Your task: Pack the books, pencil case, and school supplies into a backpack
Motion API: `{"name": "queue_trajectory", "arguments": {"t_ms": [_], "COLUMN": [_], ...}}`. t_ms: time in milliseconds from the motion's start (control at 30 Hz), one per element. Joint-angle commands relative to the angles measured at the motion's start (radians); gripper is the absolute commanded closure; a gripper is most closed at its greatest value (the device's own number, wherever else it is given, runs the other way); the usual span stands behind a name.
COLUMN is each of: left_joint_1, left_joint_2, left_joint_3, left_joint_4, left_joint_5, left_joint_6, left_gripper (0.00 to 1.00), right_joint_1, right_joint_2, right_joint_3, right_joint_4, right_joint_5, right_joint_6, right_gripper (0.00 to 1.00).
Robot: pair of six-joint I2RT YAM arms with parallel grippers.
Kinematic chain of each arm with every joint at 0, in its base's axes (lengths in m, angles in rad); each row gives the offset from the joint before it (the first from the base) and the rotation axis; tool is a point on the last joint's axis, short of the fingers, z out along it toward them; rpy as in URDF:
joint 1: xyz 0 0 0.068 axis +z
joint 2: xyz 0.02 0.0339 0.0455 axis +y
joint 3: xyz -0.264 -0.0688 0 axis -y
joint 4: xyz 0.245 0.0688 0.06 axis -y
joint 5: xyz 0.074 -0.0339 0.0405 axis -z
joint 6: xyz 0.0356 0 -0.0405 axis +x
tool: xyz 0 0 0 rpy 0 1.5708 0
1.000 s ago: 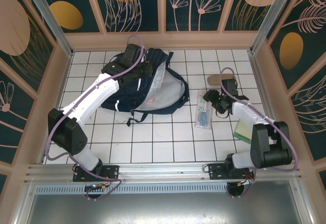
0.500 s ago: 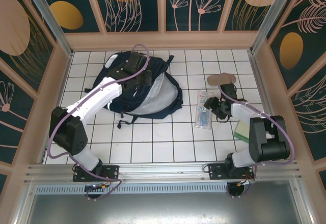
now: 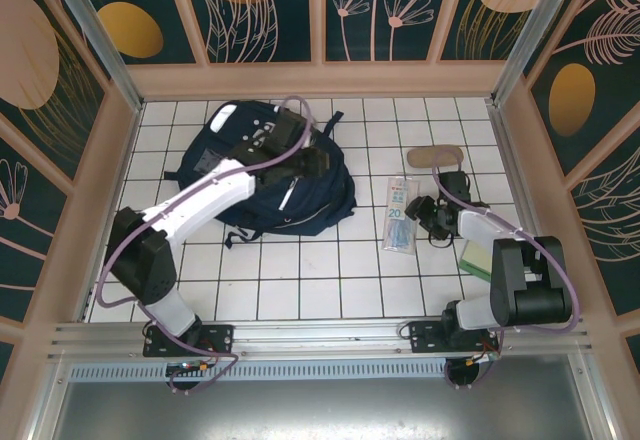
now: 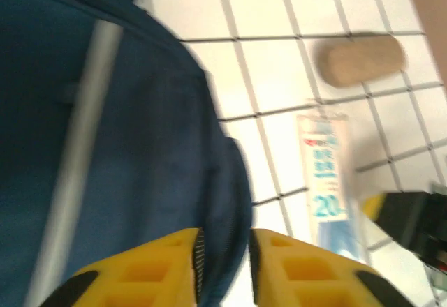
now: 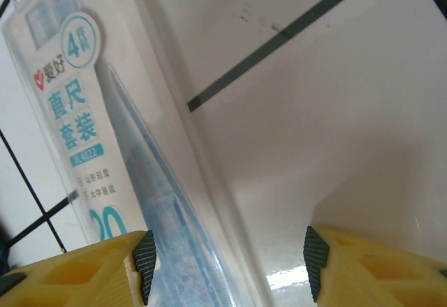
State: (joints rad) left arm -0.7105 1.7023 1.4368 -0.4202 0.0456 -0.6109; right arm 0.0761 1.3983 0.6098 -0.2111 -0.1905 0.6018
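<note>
1. Right tool (image 5: 227, 258) hangs low over the worktop (image 3: 300, 280), jaws spread wide, nothing between them
2. The ruler pack (image 5: 77, 125) lies flat just beside it, its clear edge running in under one finger; touching or not, I can't call it
3. From above, the pack sits in the right half of the worktop, between the backpack (image 3: 310, 205) and the right tool, on the tool's backpack side
4. Its long axis runs from far edge to near edge, slightly slanted, so the jaws look set to close across its narrow width
5. My read: the tool is off-centre and wants a small shift toward the backpack before it can straddle the pack
6. The right arm is plainly the nearer one
7. Left tool (image 4: 223, 251) is over the backpack's right rim, jaws a slim gap apart with the fabric edge running into it; the view is blurred, so gripping or released, cannot tell
8. The backpack lies flat in the far-left part, and a tan pouch (image 3: 434, 153) sits toward the far edge, beyond the right tool
</note>
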Motion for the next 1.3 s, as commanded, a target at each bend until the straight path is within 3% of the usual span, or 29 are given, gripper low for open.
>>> {"name": "queue_trajectory", "arguments": {"t_ms": [0, 200, 600, 800, 1100, 1200, 1267], "left_joint_1": [-0.068, -0.144, -0.182, -0.194, -0.195, -0.195, -0.194], "left_joint_2": [0.121, 0.342, 0.591, 0.638, 0.644, 0.636, 0.629], "left_joint_3": [0.020, 0.140, 0.243, 0.251, 0.239, 0.230, 0.222], "left_joint_4": [0.121, 0.153, 0.132, 0.141, 0.141, 0.143, 0.144], "left_joint_5": [0.092, 0.131, 0.184, 0.202, 0.203, 0.200, 0.195], "left_joint_6": [-0.090, -0.107, -0.118, -0.135, -0.146, -0.148, -0.149], "left_gripper": [0.79, 0.87, 0.88, 0.89, 0.92, 0.92, 0.92], "right_joint_1": [-0.009, -0.012, -0.012, -0.006, -0.008, -0.010, -0.010], "right_joint_2": [-0.020, 0.009, 0.041, 0.049, -0.044, -0.069, -0.082], "right_joint_3": [-0.020, -0.027, -0.048, -0.069, -0.129, -0.131, -0.115], "right_joint_4": [0.047, 0.090, 0.120, 0.143, 0.331, 0.356, 0.303], "right_joint_5": [-0.050, -0.108, -0.172, -0.205, -0.474, -0.502, -0.437], "right_joint_6": [-0.025, -0.034, -0.033, -0.021, 0.028, 0.039, 0.031], "right_gripper": [0.41, 0.46, 0.47, 0.48, 0.55, 0.55, 0.55]}}
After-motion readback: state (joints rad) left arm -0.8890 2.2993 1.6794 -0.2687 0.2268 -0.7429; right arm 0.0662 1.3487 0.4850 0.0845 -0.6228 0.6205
